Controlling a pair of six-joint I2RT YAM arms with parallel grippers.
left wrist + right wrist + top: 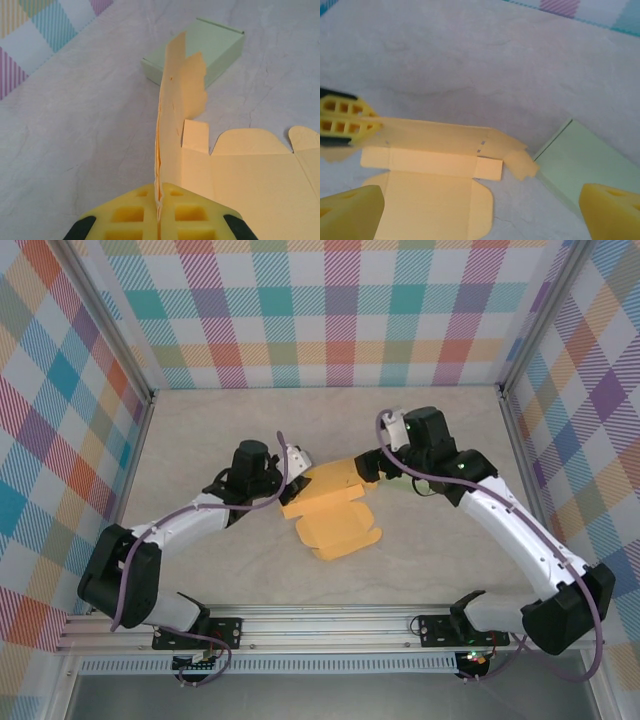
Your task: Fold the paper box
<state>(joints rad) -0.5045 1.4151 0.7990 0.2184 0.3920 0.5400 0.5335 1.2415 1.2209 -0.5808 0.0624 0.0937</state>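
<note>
The paper box (340, 525) is a flat orange cut-out lying mid-table, with one long side panel (172, 125) folded upright. My left gripper (160, 202) is shut on that raised panel's near end, its yellow pads pinching the doubled card. From the right wrist view the same panel (435, 136) stands along the far edge of the sheet (425, 195), with the left gripper (345, 125) clamped on its left end. My right gripper (482, 215) hovers open above the sheet's right end with nothing between its fingers (612, 210). Seen from above, the grippers are at opposite ends of the sheet's far edge.
A closed pale green box (210, 47) lies on the table just beyond the orange sheet's far end, close to the right gripper (372, 470). Plaid walls enclose the back and both sides of the table (200, 440). The arm bases sit along the near rail.
</note>
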